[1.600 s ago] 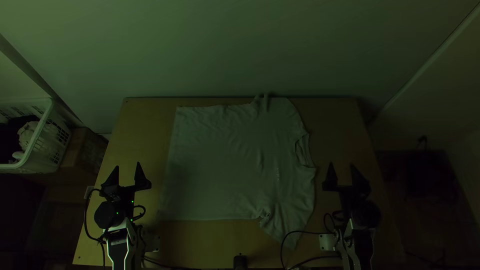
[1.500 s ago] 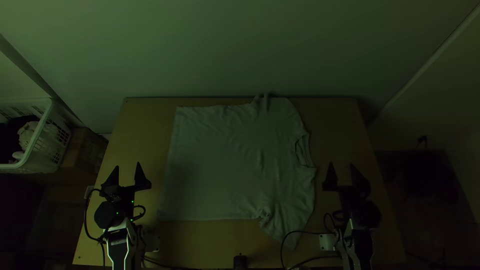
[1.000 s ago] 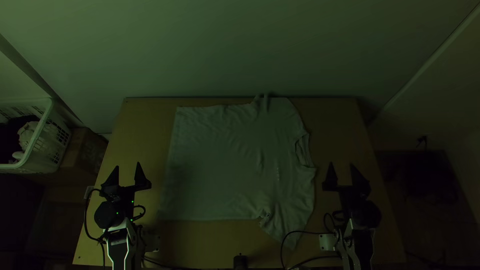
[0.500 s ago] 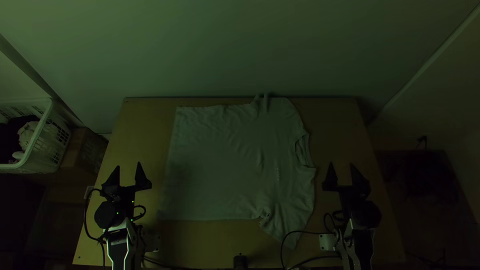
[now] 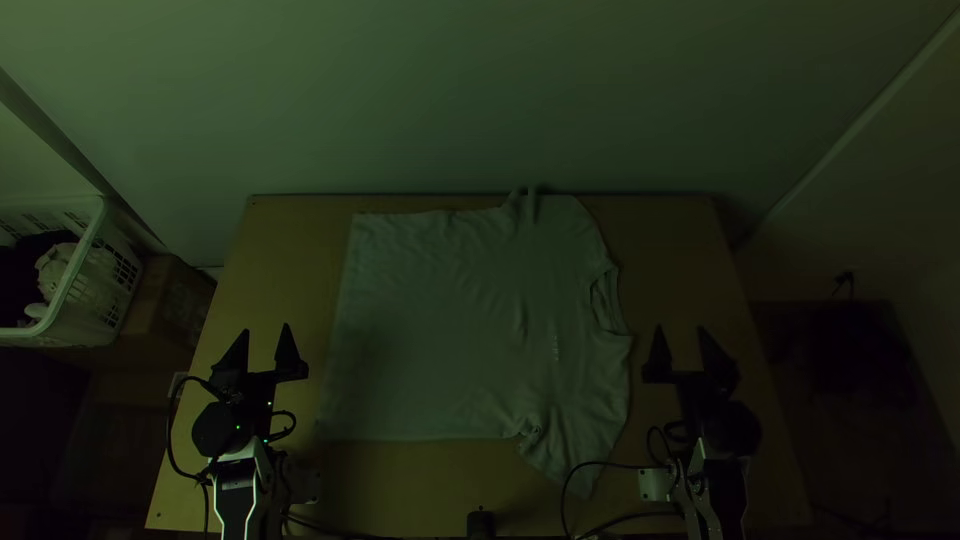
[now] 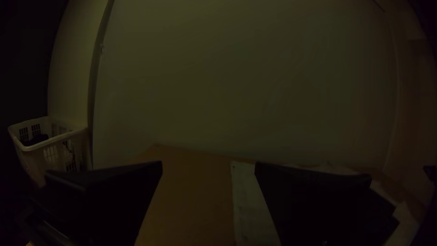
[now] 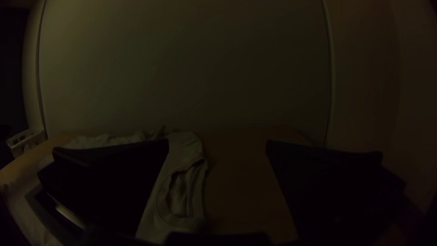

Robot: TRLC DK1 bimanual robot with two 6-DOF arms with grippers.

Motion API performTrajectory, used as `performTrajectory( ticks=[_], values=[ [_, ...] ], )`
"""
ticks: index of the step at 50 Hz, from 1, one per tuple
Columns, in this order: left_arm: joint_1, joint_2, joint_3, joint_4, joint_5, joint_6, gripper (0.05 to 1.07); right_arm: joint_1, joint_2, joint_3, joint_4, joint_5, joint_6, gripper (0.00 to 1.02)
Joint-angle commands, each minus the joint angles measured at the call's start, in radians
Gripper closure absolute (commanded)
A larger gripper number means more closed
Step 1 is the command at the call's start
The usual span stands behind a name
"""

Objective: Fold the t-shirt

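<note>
The pale t-shirt (image 5: 450,330) lies spread on the table, its collar toward the right, one sleeve at the far edge and the other toward the near edge, with small creases near both. Left of the hem, my left gripper (image 5: 262,345) stands open and apart from the cloth. My right gripper (image 5: 683,345) is open to the right of the collar, also holding nothing. In the left wrist view, my left gripper (image 6: 208,168) has part of the shirt (image 6: 252,205) beyond its fingers. The right wrist view has my right gripper (image 7: 217,146) and the shirt's collar (image 7: 182,196).
A white laundry basket (image 5: 85,270) holding cloth stands off the table's left side, beside a cardboard box (image 5: 165,300). Bare wooden table (image 5: 680,250) lies right of the shirt. A small dark object (image 5: 481,524) sits at the near edge. A wall rises behind the table.
My left gripper has shifted slightly to the right. The right one has barely moved. The t-shirt lies as before.
</note>
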Motion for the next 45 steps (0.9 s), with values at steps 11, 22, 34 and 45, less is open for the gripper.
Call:
performTrajectory(
  ticks=[11,22,34,45],
  values=[
    [-0.046,0.035,0.081,0.000,0.018,-0.015,0.10,0.004,0.002,0.046,0.090,-0.001,-0.040,0.04],
    [-0.066,0.228,0.254,0.006,0.016,-0.025,0.10,0.021,0.092,0.180,0.108,-0.002,-0.048,0.04],
    [-0.090,0.423,0.464,0.013,0.016,-0.051,0.10,0.036,0.318,0.361,0.206,-0.002,-0.052,0.04],
    [-0.104,0.620,0.670,0.011,0.016,-0.050,0.10,0.034,0.552,0.534,0.248,-0.002,-0.055,0.04]
  ],
)
